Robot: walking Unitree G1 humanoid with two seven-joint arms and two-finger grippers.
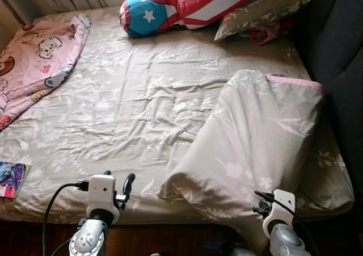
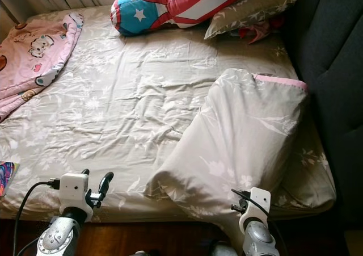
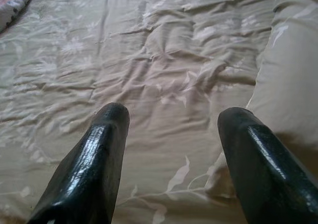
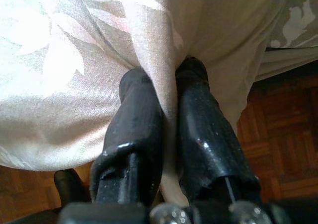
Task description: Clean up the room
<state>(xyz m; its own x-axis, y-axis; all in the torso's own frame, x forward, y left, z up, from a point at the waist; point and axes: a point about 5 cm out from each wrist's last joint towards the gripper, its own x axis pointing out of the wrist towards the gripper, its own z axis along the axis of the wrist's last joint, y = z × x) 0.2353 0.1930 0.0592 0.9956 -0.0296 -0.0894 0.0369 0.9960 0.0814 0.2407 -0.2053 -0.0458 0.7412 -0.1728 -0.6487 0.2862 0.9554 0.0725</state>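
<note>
Fabric is what the right gripper has: its two black fingers are clenched on a thin fold of the beige floral duvet, pinched at the hem where the cover spills over the foot edge of the bed, above the wooden floor. That hold on the hanging hem looks meant to let the arm draw the heaped cover out flat. The left gripper hovers with its fingers spread apart and holding nothing, pointed over the wrinkled sheet near the foot edge, just beside the duvet's lower fold, likely ready to take a second hold. The duvet lies bunched along the bed's right side, its pink lining showing at the top. Farther up, a star-and-stripe cushion and a beige pillow sit at the head edge; a pink cartoon blanket drapes the far left corner, and a colourful booklet rests at the near left edge.
</note>
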